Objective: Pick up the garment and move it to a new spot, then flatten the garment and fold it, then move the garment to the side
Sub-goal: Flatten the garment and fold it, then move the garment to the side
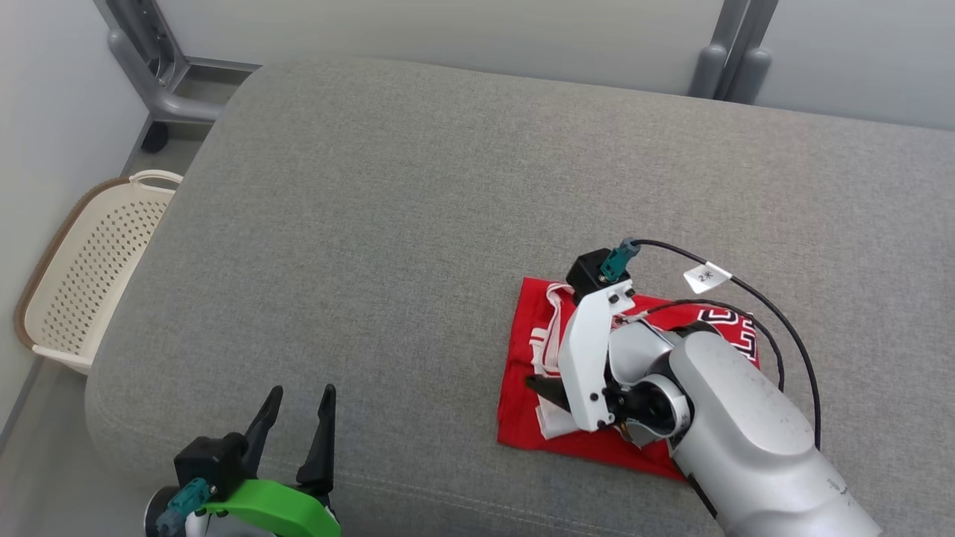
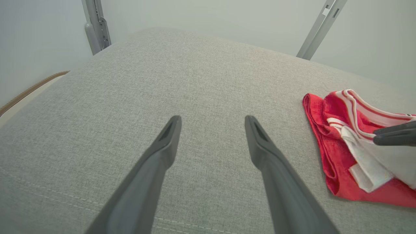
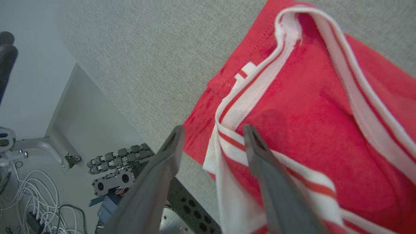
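Nearest, at the front edge of the grey padded surface (image 1: 418, 194), the left fingers (image 2: 157, 162) hover spread wide over bare upholstery. They hold nothing and touch nothing, parked clear of the work, I'd guess, so the other arm has room.

A little further in and off to the right lies the garment (image 1: 520, 373), red with white-and-red striped trim. It is folded into a compact, roughly square packet close to the front edge. The right arm reaches down over it, and the right fingers (image 3: 265, 162) point at the packet's left side. They stand well apart, with a striped trim edge lying in the gap between them. They do not pinch it, so the cloth looks to rest under its own weight. Whether a tip brushes the fabric I cannot tell. Folded but with its trim still bunched, the packet suggests the task's last step is yet to come.

Beyond, the surface runs bare to its far edge. On the floor (image 1: 37, 477) to the left sits a pale basket (image 1: 82, 276), and grey frame legs (image 1: 707, 71) stand at the back.
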You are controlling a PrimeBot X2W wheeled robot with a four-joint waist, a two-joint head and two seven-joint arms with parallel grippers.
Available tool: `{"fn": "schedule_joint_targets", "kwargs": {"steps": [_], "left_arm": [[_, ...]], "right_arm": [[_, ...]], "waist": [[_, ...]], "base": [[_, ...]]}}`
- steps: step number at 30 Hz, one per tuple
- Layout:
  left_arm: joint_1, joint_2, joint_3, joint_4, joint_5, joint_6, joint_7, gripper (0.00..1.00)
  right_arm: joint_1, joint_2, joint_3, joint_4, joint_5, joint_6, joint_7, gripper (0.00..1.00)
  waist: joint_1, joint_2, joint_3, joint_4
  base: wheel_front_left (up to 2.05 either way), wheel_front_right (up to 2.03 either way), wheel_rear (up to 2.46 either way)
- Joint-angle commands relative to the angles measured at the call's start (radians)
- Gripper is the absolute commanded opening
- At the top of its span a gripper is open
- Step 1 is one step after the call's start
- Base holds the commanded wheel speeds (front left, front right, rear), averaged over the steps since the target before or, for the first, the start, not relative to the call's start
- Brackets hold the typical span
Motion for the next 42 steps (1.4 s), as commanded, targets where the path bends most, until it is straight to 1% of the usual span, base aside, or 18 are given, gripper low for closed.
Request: {"fn": "schedule_joint_targets", "kwargs": {"steps": [1,5,8,12,19,20,21,22,23,24,25,26,27,28,31,32,33,42], "left_arm": [[-0.015,0.002,0.004,0.004,-0.008,-0.004,-0.007,1.00],[-0.012,0.007,0.011,0.003,-0.007,0.002,-0.008,1.00],[-0.004,0.010,0.016,-0.002,-0.008,0.008,-0.008,1.00],[0.007,0.014,0.018,-0.007,-0.010,0.010,-0.007,1.00],[0.019,0.015,0.015,-0.015,-0.012,0.013,-0.007,1.00],[0.022,0.016,0.014,-0.015,-0.013,0.012,-0.007,1.00],[0.023,0.016,0.014,-0.015,-0.013,0.013,-0.007,1.00],[0.022,0.016,0.013,-0.016,-0.014,0.013,-0.007,1.00],[0.023,0.015,0.012,-0.017,-0.014,0.014,-0.007,1.00],[0.024,0.015,0.011,-0.018,-0.014,0.014,-0.007,1.00],[0.025,0.015,0.010,-0.017,-0.015,0.014,-0.007,1.00],[0.026,0.016,0.010,-0.016,-0.015,0.014,-0.007,1.00],[0.025,0.017,0.009,-0.013,-0.017,0.012,-0.007,1.00],[0.025,0.017,0.009,-0.011,-0.015,0.009,-0.007,1.00],[0.029,0.018,0.008,-0.009,-0.016,0.008,-0.007,1.00],[0.031,0.019,0.009,-0.008,-0.016,0.008,-0.007,1.00],[0.033,0.020,0.009,-0.008,-0.017,0.007,-0.008,1.00],[0.033,0.029,0.005,-0.015,-0.019,0.009,-0.008,1.00]], "right_arm": [[-0.017,-0.002,0.011,-0.011,0.023,0.000,-0.011,1.00],[-0.031,-0.003,0.011,-0.049,0.076,0.000,-0.042,1.00],[-0.048,-0.004,-0.032,-0.086,0.059,0.000,-0.088,1.00],[-0.046,-0.004,-0.095,-0.119,0.003,0.000,-0.120,1.00],[0.045,-0.047,-0.250,-0.224,-0.160,0.000,-0.150,1.00],[0.066,-0.053,-0.264,-0.241,-0.178,0.000,-0.147,0.97],[0.087,-0.056,-0.274,-0.258,-0.192,0.000,-0.147,0.87],[0.108,-0.057,-0.287,-0.275,-0.201,0.000,-0.147,0.69],[0.133,-0.060,-0.292,-0.293,-0.208,0.000,-0.143,0.46],[0.156,-0.062,-0.301,-0.310,-0.214,0.000,-0.142,0.44],[0.181,-0.063,-0.312,-0.326,-0.219,0.000,-0.137,0.37],[0.205,-0.065,-0.319,-0.343,-0.223,0.000,-0.132,0.21],[0.226,-0.065,-0.334,-0.359,-0.232,0.000,-0.134,0.13],[0.249,-0.064,-0.348,-0.374,-0.238,0.000,-0.130,0.00],[0.313,-0.049,-0.398,-0.409,-0.249,0.000,-0.114,0.00],[0.330,-0.045,-0.414,-0.420,-0.253,0.000,-0.109,0.41],[0.345,-0.040,-0.429,-0.430,-0.258,0.000,-0.103,1.00],[0.411,-0.009,-0.540,-0.464,-0.282,0.000,-0.069,1.00]], "waist": [[0.0000,0.0000,-0.004,-0.004],[0.0000,0.0000,-0.010,-0.020],[0.0000,0.0000,-0.015,-0.035],[0.0000,0.0000,-0.023,-0.051],[0.0000,0.0000,-0.038,-0.078],[0.0000,0.0000,-0.041,-0.082],[0.0000,0.0000,-0.042,-0.086],[0.0000,0.0000,-0.042,-0.089],[0.0000,0.0000,-0.042,-0.092],[0.0000,0.0000,-0.043,-0.094],[0.0000,0.0000,-0.044,-0.096],[0.0000,0.0000,-0.045,-0.098],[0.0000,0.0000,-0.045,-0.100],[0.0000,0.0000,-0.046,-0.101],[0.0000,0.0000,-0.051,-0.107],[0.0000,0.0000,-0.052,-0.109],[0.0000,0.0000,-0.054,-0.112],[0.0000,0.0000,-0.051,-0.124]], "base": [[0.00,0.00,0.00],[0.00,0.00,0.00],[0.00,0.00,0.00],[0.00,0.00,0.00],[0.00,0.00,0.00],[0.00,0.00,0.00],[0.00,0.00,0.00],[0.00,0.00,0.00],[0.00,0.00,0.00],[0.00,0.00,0.00],[0.00,0.00,0.00],[0.00,0.00,0.00],[0.00,0.00,0.00],[0.00,0.00,0.00],[0.00,0.00,0.00],[0.00,0.00,0.00],[0.00,0.00,0.00],[0.00,0.00,0.00]]}}
